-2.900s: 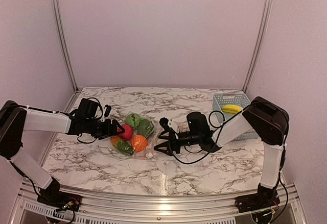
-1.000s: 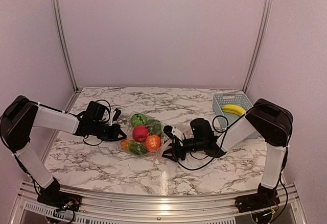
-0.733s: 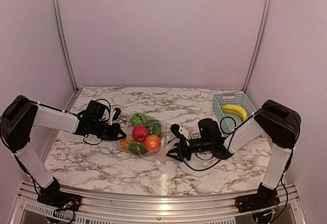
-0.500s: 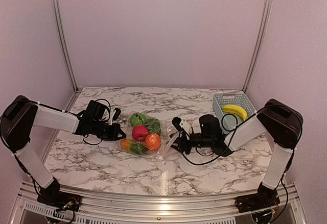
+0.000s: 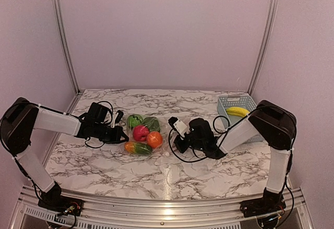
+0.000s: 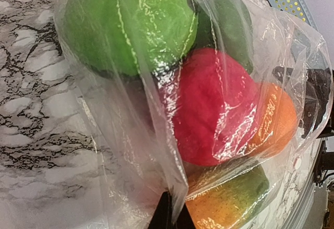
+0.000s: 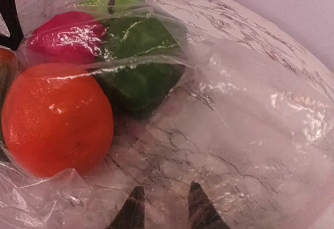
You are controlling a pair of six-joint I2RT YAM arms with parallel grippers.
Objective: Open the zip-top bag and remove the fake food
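The zip-top bag [image 5: 156, 135] lies on the marble table, clear and crinkled, with the fake food [image 5: 142, 135] inside. A light green piece [image 6: 130, 25], a red piece [image 6: 209, 109], an orange round piece [image 6: 274, 119] and an orange-green piece [image 6: 229, 203] show through the film. My left gripper [image 6: 169, 214] is shut on a fold of the bag's left edge. My right gripper [image 7: 164, 208] is at the bag's right side. Its fingers [image 7: 133, 211] stand a little apart under the loose film, next to the orange piece [image 7: 55, 119] and a dark green piece [image 7: 141, 67].
A light blue slotted basket [image 5: 229, 104] stands at the back right of the table with a yellow banana [image 5: 237, 111] in it. The metal rail of the table's front edge [image 5: 167, 208] runs between the arm bases.
My right gripper drew back to the right, then came left again onto the bag, and its jaws narrowed. The bag and food shifted slightly back and left. The left gripper closed on the bag.
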